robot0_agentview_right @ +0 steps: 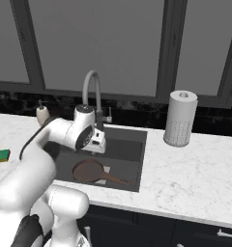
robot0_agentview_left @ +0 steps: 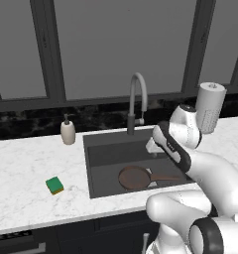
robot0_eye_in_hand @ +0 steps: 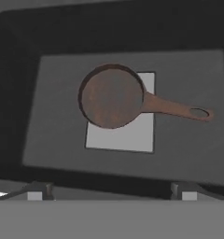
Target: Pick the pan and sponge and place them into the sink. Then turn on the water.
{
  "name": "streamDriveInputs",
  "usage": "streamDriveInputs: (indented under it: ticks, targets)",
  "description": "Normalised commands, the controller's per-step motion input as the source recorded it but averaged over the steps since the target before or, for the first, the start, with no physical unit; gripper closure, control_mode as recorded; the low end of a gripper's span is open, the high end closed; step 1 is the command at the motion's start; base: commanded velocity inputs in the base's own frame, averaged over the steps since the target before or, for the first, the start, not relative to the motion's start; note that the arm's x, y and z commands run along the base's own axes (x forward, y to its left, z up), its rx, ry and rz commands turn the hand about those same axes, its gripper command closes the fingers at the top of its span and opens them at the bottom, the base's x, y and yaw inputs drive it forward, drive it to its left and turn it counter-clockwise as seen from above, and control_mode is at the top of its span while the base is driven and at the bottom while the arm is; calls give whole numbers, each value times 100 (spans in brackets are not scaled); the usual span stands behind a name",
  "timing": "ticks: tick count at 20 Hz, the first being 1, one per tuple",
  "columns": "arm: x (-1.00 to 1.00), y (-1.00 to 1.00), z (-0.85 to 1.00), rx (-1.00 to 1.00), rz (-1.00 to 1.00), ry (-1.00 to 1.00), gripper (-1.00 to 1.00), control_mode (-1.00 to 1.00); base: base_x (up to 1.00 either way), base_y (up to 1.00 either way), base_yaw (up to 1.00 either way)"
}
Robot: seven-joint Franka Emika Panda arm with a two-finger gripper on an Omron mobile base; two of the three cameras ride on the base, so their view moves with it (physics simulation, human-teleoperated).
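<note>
Sink [robot0_agentview_left: 98, 171]: pan [robot0_agentview_left: 134, 177] flat, handle pts right.

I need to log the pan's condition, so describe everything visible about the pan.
The pan is round, shallow and dark reddish-brown, with a mottled, matte inside. A long thin brown handle with a hanging hole near its end sticks out to one side. It lies flat and upright on the floor of the sink, partly covering the light grey square patch there. It looks empty. The gripper hangs above it, and nothing grips or touches it.
</note>
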Motion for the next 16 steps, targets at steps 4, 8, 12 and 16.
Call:
streamDriveInputs:
  ticks: [4, 8, 12, 16]
  targets:
    - [-26, 100, 36, -5, 0, -6, -100, -100, 0, 0, 0]
    - [-9, 100, 27, -11, 2, 1, -100, -100, 0, 0, 0]
    - [0, 100, 20, -13, 5, 6, -100, -100, 0, 0, 0]
    - [8, 100, 21, -12, 10, 7, -100, -100, 0, 0, 0]
